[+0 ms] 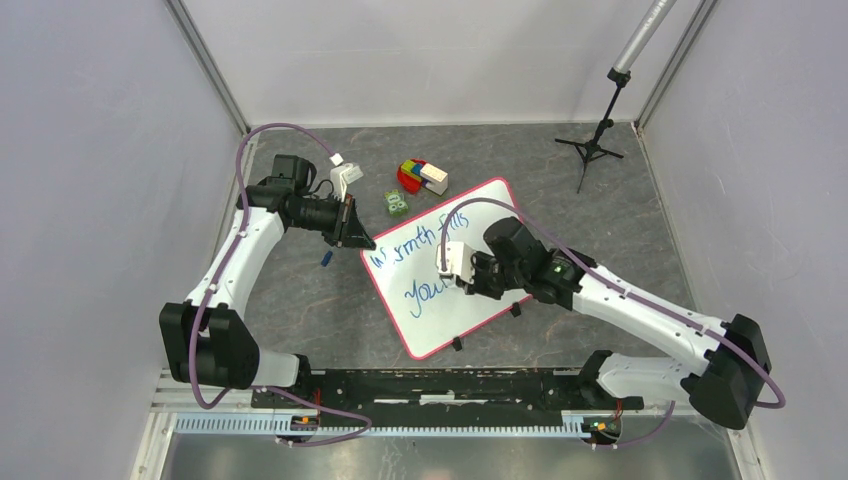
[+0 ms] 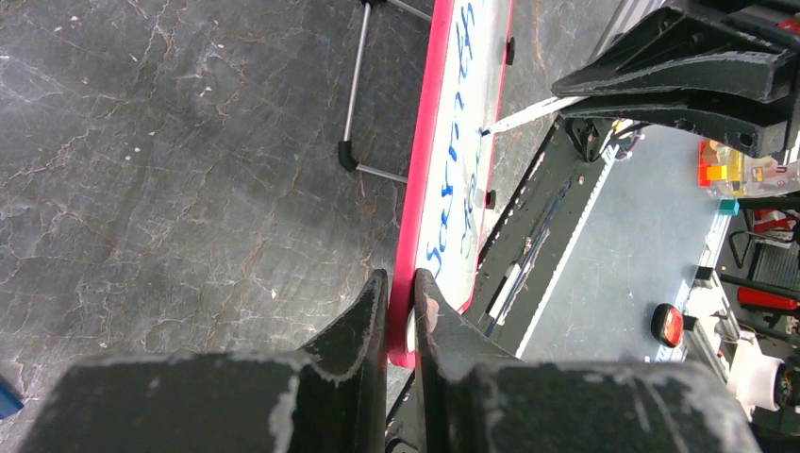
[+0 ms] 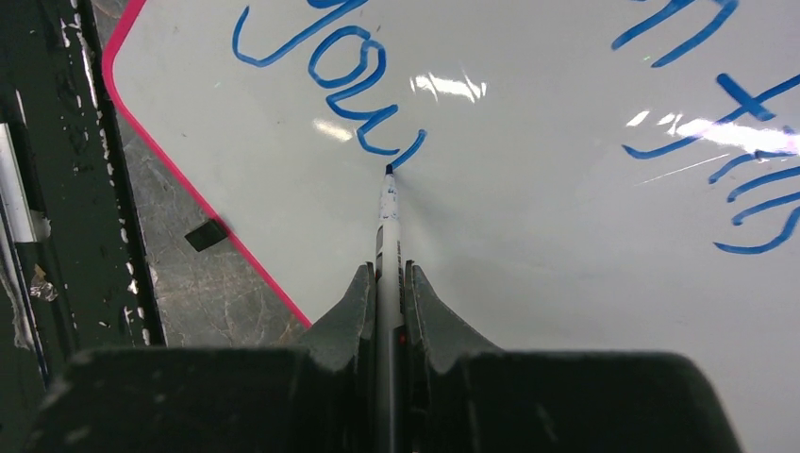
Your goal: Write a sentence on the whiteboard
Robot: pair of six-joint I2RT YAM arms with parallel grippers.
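Board: the large flat white whiteboard [image 1: 445,322] with the thin pink-red rim lies skewed on the grey marbled tabletop [image 1: 300,300], between the two arms.
Feel: looks thin, stiff and light. The face is glossy, so it's probably slick and would likely skate or spin under pen pressure if nobody pins it.
Where to grab: the rim or a corner, off the lettering so nothing smears.
Left gripper [image 2: 400,283]: doing exactly that, pinched tight on the pink rim at the board's corner nearest the left arm, one finger on each side.
Writing: the blue handwritten sentence [image 3: 349,85] has its top line down. The second line reads "you" plus the start of the next stroke.
Right gripper [image 3: 387,278]: clenched on a slim white marker [image 3: 388,226], whose dark tip touches the board at the end of that last stroke.
Marker feel: thin and smooth, could twist in the jaws, so a light touch seems best.
Around: a pile of colourful toy blocks [image 1: 422,175] and a small green patterned piece [image 1: 397,203] near the far edge, a black tripod stand [image 1: 592,145] well apart.
In the way: small black edge clips [image 3: 205,235] sit at the near rim, and the blocks look far enough off the pen's path.
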